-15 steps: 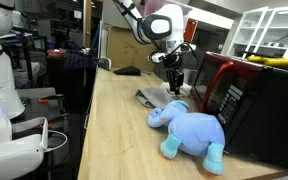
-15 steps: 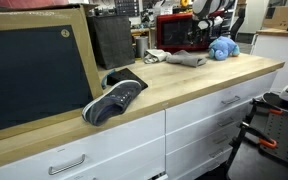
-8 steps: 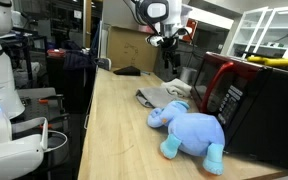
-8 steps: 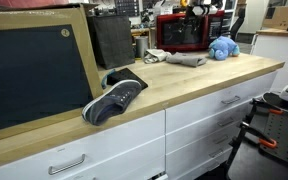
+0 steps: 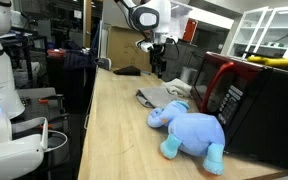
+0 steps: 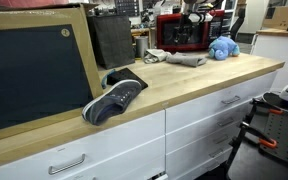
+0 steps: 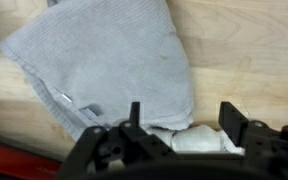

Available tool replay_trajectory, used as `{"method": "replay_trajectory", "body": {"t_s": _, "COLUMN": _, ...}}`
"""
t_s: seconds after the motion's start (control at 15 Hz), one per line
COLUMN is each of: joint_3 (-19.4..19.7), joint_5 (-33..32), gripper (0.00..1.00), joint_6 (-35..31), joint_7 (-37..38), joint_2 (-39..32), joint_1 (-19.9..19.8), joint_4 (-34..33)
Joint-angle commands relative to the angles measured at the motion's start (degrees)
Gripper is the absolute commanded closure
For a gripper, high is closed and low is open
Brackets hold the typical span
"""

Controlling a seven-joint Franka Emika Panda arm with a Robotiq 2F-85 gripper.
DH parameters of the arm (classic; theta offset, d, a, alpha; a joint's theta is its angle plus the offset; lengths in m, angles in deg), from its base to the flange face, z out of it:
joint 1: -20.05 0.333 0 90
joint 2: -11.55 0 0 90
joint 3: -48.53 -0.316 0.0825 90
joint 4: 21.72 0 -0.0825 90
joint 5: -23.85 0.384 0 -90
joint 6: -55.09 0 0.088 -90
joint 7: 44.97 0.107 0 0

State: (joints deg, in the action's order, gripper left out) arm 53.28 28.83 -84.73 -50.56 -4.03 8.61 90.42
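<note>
A long wooden worktop (image 5: 112, 135) runs through both exterior views, with white drawers under its front edge. At one end a large box with a dark front stands on it. At the other end stands a red and black microwave (image 5: 242, 98). A blue stuffed elephant (image 5: 192, 130) lies on its side just in front of the microwave. A grey cloth (image 5: 162, 96) lies crumpled flat on the wood near the elephant's head. A dark shoe (image 6: 114, 100) sits well apart from both, beside the box. The gripper (image 5: 157, 68) hangs in the air above the cloth, not touching it. In the wrist view the gripper (image 7: 181, 112) is open, its fingers spread with nothing between them and the cloth (image 7: 114, 60) spread out below.
</note>
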Motion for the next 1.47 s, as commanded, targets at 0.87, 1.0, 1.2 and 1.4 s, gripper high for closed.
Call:
{"method": "replay_trajectory", "body": {"t_s": 0.87, "joint_3": 4.3, "joint_5": -13.0, "gripper": 1.00, "joint_6": -1.6, "joint_7": -0.2, "joint_2": 0.5, "joint_1": 0.6, "joint_4": 11.8}}
{"method": "replay_trajectory", "body": {"t_s": 1.0, "joint_3": 3.5, "joint_5": -11.5, "gripper": 1.00, "joint_6": -3.5, "joint_7": -1.1, "joint_2": 0.5, "joint_1": 0.4, "joint_4": 13.9}}
{"method": "replay_trajectory", "body": {"t_s": 1.2, "joint_3": 2.0, "joint_5": -9.4, "gripper": 1.00, "joint_6": -7.4, "joint_7": -2.4, "joint_2": 0.1, "joint_1": 0.3, "joint_4": 16.3}}
{"method": "replay_trajectory", "body": {"t_s": 1.4, "joint_3": 0.4, "joint_5": -6.8, "gripper": 1.00, "joint_6": -10.1, "joint_7": -4.9, "joint_2": 0.9, "joint_1": 0.1, "joint_4": 17.8}}
